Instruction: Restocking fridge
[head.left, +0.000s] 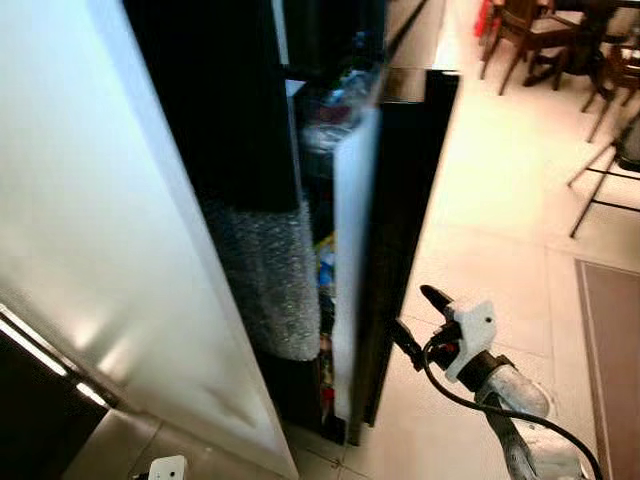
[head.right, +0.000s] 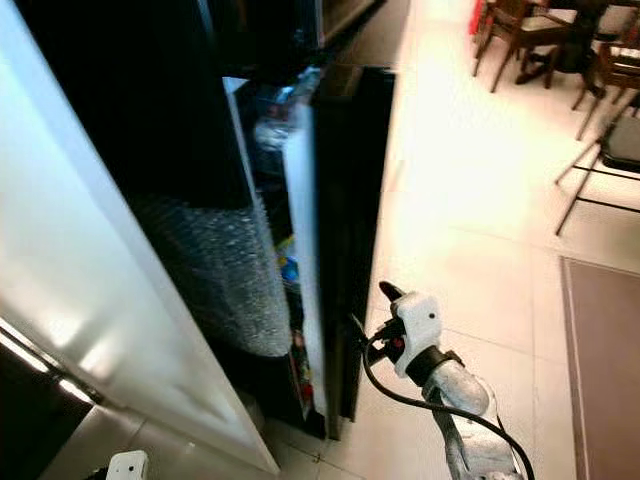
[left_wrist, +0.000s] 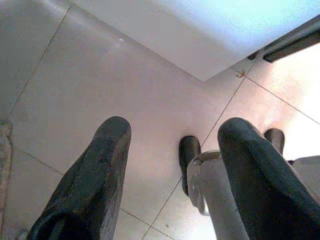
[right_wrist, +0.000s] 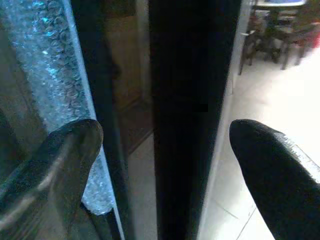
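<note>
My right gripper (head.left: 415, 320) is spread wide at the outer edge of the black fridge door (head.left: 395, 240), low down near its bottom corner; one finger reaches in against the door's dark face while the other sits out over the floor, and in the right wrist view the door's edge (right_wrist: 192, 115) stands in the gap between my two fingers (right_wrist: 272, 170), with nothing clamped. The door is ajar, leaving a narrow slot between its white inner lining (head.left: 352, 270) and the fridge body (head.left: 230, 110). Through that slot I can see blurred, colourful packages on the shelves (head.left: 325, 270), too indistinct to name. A strip of bubble wrap (head.left: 268, 280) covers the lower front of the cabinet just beside the slot. To my left a broad white panel (head.left: 90, 220) closes in tightly. To my right the pale tiled floor (head.left: 490, 200) lies open, running out to a brown mat (head.left: 610, 340) and, well apart, wooden chairs (head.left: 525, 30). My left gripper (left_wrist: 172, 175) hangs low over the floor tiles, fingers apart, holding nothing.
</note>
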